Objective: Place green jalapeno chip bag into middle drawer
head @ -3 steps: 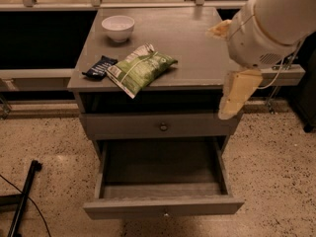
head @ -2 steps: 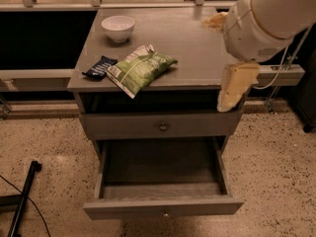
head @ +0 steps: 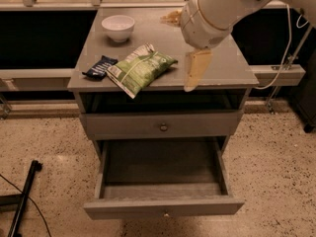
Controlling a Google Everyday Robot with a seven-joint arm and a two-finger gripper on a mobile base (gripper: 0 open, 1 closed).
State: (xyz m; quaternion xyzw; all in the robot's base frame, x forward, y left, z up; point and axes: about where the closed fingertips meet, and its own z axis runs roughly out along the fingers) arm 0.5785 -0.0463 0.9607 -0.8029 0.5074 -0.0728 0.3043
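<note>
The middle drawer [head: 163, 207] is nearest. It is pulled fully out at the 6 o'clock side of the cabinet, and the grey bottom that shows is bare. Its tiny knob sits at the centre of the front panel. Directly above it the brass-knobbed drawer [head: 162, 126] is closed, and a dark open shelf gap lies between that drawer and the tabletop [head: 232, 68].

The green jalapeno chip bag [head: 142, 68] lies flat on the front left part of the tabletop, outside any drawer. Its long axis runs from about 8 o'clock to 2 o'clock. The whiter end points toward 8 o'clock, and the near corner of that end pokes just past the table's front edge. The green end points toward 2 o'clock, into the table.

A small dark-blue packet [head: 100, 66] lies at the bag's 9 o'clock, just beside its white end. I cannot tell whether they touch.

The gripper [head: 180, 51] hangs over the table at the bag's 3 o'clock, near the bag but apart from it. One tan finger [head: 196, 69] points down toward the front edge. The other shows farther back at 12 o'clock. The jaws stand wide apart with nothing between them.

Farther back, a white bowl [head: 118, 27] stands upright at the bag's 11 o'clock, well apart from it.
</note>
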